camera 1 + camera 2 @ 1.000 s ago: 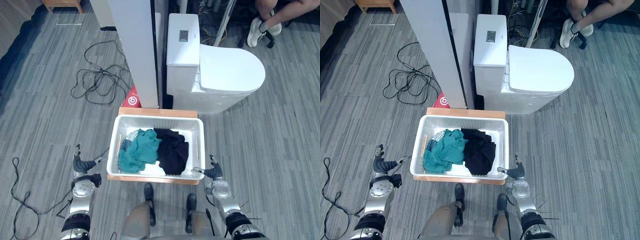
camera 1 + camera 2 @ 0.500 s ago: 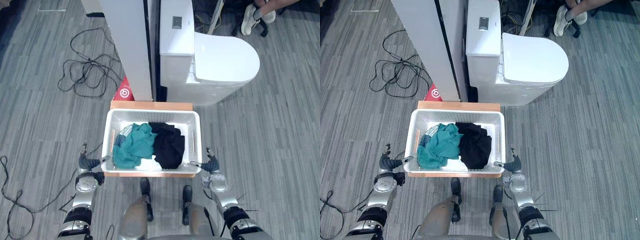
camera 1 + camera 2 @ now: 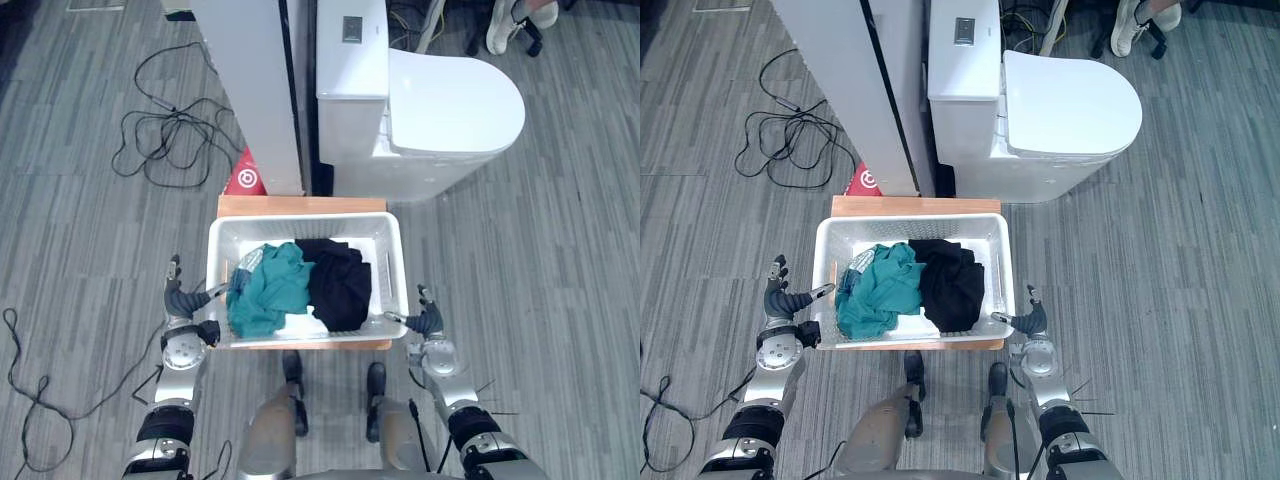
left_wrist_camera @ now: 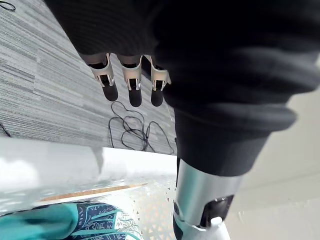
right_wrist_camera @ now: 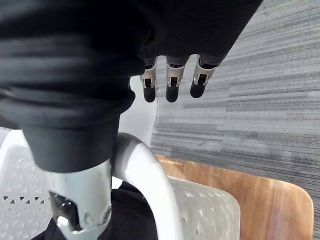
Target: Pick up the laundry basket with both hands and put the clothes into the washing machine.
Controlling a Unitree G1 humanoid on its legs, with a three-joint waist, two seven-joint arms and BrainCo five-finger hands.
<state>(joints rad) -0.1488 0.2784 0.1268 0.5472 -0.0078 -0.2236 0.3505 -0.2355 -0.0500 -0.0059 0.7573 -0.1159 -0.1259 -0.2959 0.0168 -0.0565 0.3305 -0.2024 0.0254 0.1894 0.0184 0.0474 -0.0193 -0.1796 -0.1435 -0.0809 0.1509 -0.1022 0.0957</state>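
Grasp stage — the laundry basket (image 3: 395, 270) sits on a wooden board (image 3: 300, 205) between the left robot hand (image 3: 183, 300) and right robot hand (image 3: 428, 320), fingers straight and spread at its sides; next, probably, both clamp the rim and lift.

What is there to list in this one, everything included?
laundry basket: 1, white, on the board
board: 1, wooden, under the basket
teal garment: 1, basket's left half
black garment: 1, basket's right half
toilet: 1, white, beyond the basket
pillar: 1, white, beside the toilet
red sign: 1, pillar's foot
cable: black, tangled, far left
shoes: 2, white, a person's
left hand: open, basket's left rim
right hand: open, right rim
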